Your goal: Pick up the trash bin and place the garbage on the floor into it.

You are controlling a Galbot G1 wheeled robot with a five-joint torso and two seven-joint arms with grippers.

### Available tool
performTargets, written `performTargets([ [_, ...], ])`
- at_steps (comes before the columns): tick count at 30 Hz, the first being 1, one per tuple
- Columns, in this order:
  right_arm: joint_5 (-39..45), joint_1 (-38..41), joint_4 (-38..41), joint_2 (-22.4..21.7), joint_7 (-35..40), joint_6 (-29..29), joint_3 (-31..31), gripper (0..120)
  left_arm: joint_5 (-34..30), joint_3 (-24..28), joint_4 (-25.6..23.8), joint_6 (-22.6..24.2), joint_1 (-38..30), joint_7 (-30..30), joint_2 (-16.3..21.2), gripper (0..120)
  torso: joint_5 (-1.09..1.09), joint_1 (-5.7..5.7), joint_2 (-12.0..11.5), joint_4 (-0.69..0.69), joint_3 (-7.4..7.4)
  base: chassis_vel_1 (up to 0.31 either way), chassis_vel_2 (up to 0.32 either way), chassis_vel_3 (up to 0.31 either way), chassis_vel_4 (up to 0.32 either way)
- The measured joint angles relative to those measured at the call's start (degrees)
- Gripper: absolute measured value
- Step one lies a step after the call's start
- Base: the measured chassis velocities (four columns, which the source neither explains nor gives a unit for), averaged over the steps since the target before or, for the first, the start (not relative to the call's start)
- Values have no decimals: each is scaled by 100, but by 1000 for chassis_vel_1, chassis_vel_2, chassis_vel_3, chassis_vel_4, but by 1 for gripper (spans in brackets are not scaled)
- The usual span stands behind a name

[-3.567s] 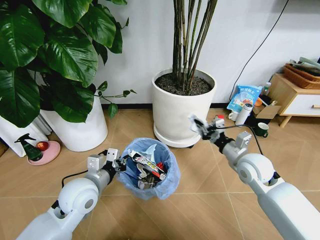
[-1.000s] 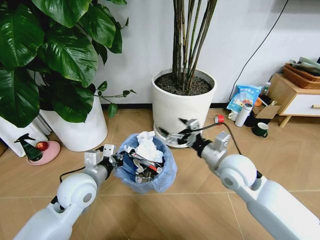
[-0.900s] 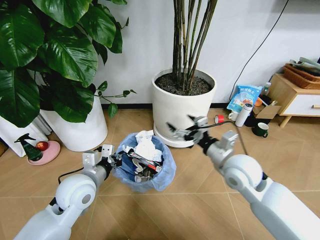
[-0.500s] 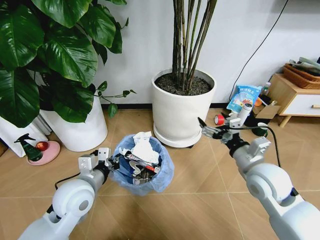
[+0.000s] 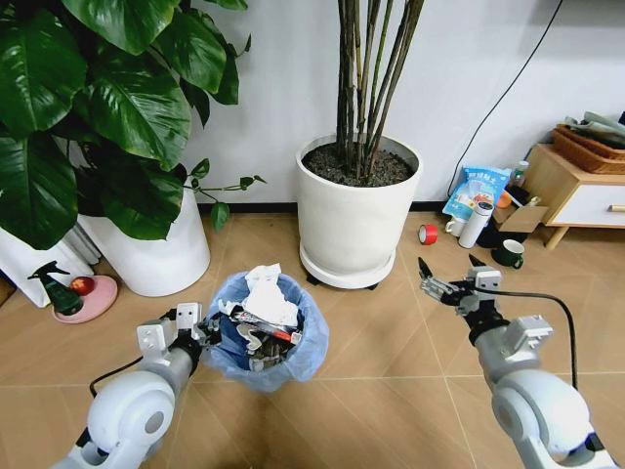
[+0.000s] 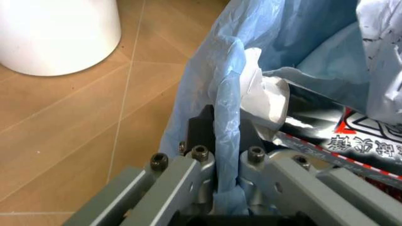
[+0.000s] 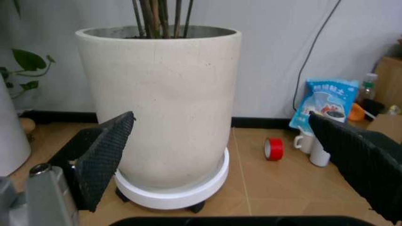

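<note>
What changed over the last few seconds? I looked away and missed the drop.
The right gripper let a tissue go into the trash bin, then swung back to the right, open and empty. The left gripper stays clamped on the bin's rim. The plant pot hasn't moved.

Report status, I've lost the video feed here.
Left claw shut on trash bin rim. Right claw open, empty, beside white plant pot. Bin full of garbage.

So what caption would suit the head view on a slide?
Left claw grips the litter-filled, blue-bagged round trash bin; the open right claw hovers near the white plant pot.
</note>
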Motion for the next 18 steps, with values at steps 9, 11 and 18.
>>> performTargets([
  [9, -310, -220, 87, 147, 2, 116, -38, 100, 97, -33, -70, -3, 119, 59, -90, 0, 0, 0, 0, 0, 0, 83, -72, -76, 77],
  [11, -362, -260, 96, 196, 3, 127, -85, 100, 118, -43, -86, -6, 152, 68, -111, 0, 1, 0, 0, 0, 0, 159, -168, -177, 161],
  [18, -441, -340, 107, 226, 5, 172, -146, 100, 157, -55, -126, -13, 223, 94, -154, 0, 0, 0, 0, 0, -1, 179, -184, -194, 189],
])
